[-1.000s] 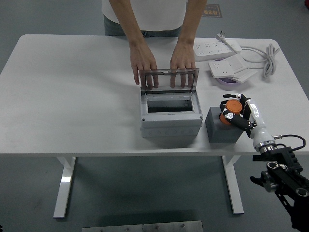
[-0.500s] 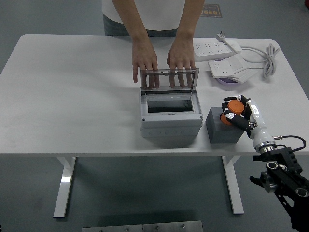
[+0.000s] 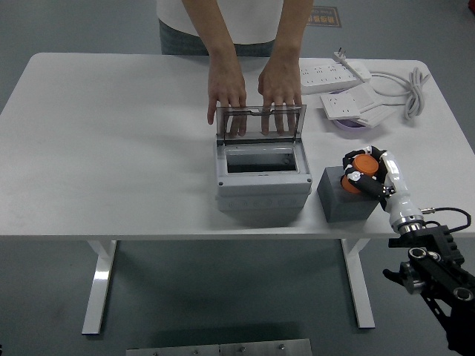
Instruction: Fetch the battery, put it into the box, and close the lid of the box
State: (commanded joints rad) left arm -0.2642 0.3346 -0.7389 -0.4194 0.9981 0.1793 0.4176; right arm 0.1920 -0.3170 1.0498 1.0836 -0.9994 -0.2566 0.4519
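Observation:
My right hand (image 3: 365,172) has its fingers curled around an orange battery (image 3: 358,170), standing on a dark grey block (image 3: 343,198) near the table's front right. To the left stands the grey box (image 3: 263,180), its clear lid (image 3: 260,122) raised upright at the back. A person at the far side rests both hands (image 3: 227,90) behind the lid, fingers showing through it. The box's inside looks dark and empty. My left arm does not appear.
White power strips (image 3: 334,73) and a cable (image 3: 413,90) lie at the back right, with a purple dish (image 3: 353,124) under a white socket plate. The table's front edge runs just below the box and block.
My right hand has closed further around the battery. The person's hands have shifted a little, the left one moving right and further back behind the lid.

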